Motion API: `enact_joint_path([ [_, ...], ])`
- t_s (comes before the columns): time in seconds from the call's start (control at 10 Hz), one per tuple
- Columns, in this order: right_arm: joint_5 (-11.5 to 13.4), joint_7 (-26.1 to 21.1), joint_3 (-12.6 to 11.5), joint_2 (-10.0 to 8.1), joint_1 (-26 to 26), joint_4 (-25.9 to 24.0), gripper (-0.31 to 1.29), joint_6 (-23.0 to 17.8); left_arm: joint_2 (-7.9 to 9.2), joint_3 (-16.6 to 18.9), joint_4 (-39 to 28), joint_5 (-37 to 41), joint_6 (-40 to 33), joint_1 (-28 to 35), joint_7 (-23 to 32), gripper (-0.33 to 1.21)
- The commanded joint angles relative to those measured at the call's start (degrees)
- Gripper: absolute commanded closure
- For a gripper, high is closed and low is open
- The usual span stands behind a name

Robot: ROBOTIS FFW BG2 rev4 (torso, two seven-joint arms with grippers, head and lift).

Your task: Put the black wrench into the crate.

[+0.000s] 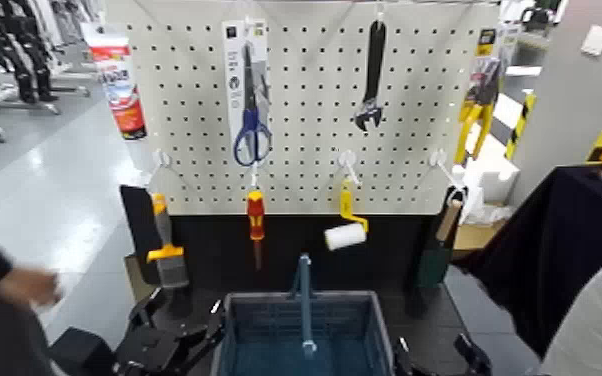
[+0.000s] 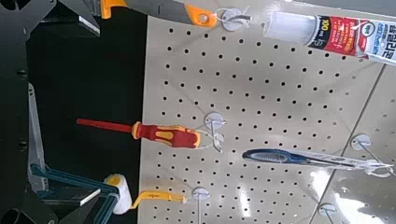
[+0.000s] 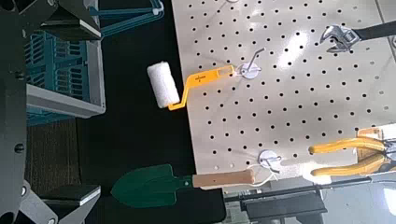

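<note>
Pegboard: the pale, flat, hole-dotted panel [image 1: 310, 100] is standing upright behind the crate.
Crate: the blue-grey plastic basket [image 1: 255, 298], rectangular and slot-sided, is sitting below the panel; its tall handle [image 1: 305, 300] is rising over the middle, standing in the way there.
Left gripper: this one [image 1: 180, 308] is waiting beside the crate on its left, jaws spread wide, holding nothing.
Right gripper: this one [image 1: 433, 346] is hovering just right of the crate, jaws also spread wide and empty.
Black wrench: the adjustable wrench [image 1: 374, 62] is hanging from a hook high on the panel, right of centre; its smooth dark handle is pointing up, its metallic jaw head down, its long axis running nearly vertical.
Blue-handled scissors: these [image 1: 251, 135] are hanging left of the wrench.
Paint roller: the fuzzy white cylinder [image 1: 345, 236] is hanging below the wrench, between it and the crate.
</note>
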Motion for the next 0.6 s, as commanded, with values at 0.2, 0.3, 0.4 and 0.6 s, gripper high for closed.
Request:
enact_joint_path([
  [0.2, -0.5, 0.4, -0.4, 0.11, -0.1, 0.0, 0.15, 0.1, 0.0, 0.0, 0.0, -0.1, -0.6, 0.2, 0.4, 0.11],
  [0.3, -0.4, 0.5, -0.5, 0.2, -0.1, 0.0, 0.15, 0.1, 0.0, -0.1, 0.0, 0.0, -0.7, 0.2, 0.5, 0.11],
  [0.4, -0.4, 0.5, -0.5, 0.11, -0.1, 0.0, 0.15, 0.1, 0.0, -0.1, 0.0, 0.0, -0.7, 0.2, 0.5, 0.11],
  [0.6, -0.3, 0.5, -0.5, 0.2, -0.1, 0.0, 0.15, 0.4, 0.0, -0.1, 0.0, -0.1, -0.6, 0.1, 0.6, 0.11],
])
